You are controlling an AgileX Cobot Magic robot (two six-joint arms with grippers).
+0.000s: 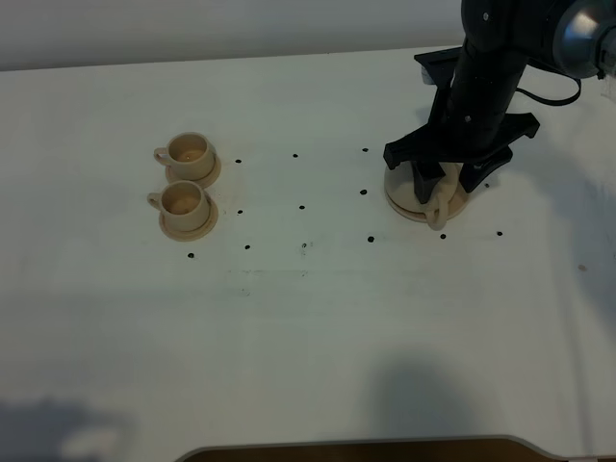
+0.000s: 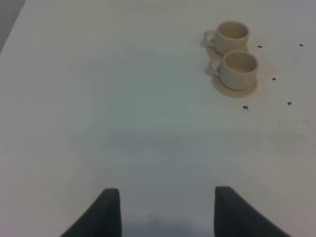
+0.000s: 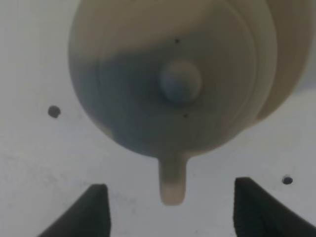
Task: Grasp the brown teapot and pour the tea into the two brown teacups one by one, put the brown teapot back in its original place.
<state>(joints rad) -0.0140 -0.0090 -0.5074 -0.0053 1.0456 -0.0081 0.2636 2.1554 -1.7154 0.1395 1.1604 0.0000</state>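
The brown teapot (image 3: pixel 163 84) sits on its round saucer, the original place (image 1: pixel 397 200), at the right of the table. My right gripper (image 3: pixel 173 212) hovers just above it, open, with the loop handle (image 3: pixel 173 185) between the spread fingers (image 3: pixel 94 212) and touching neither. In the high view the arm hides most of the pot; only the handle (image 1: pixel 439 207) and the saucer rim show under the right gripper (image 1: pixel 446 188). The two brown teacups (image 1: pixel 188 151) (image 1: pixel 182 200) stand on saucers at the left, one behind the other. My left gripper (image 2: pixel 168 215) is open over bare table, well short of the cups (image 2: pixel 238 69).
Small black dots (image 1: pixel 301 207) mark the white tabletop between the cups and the teapot. The table's front edge (image 1: pixel 356 448) runs along the bottom of the high view.
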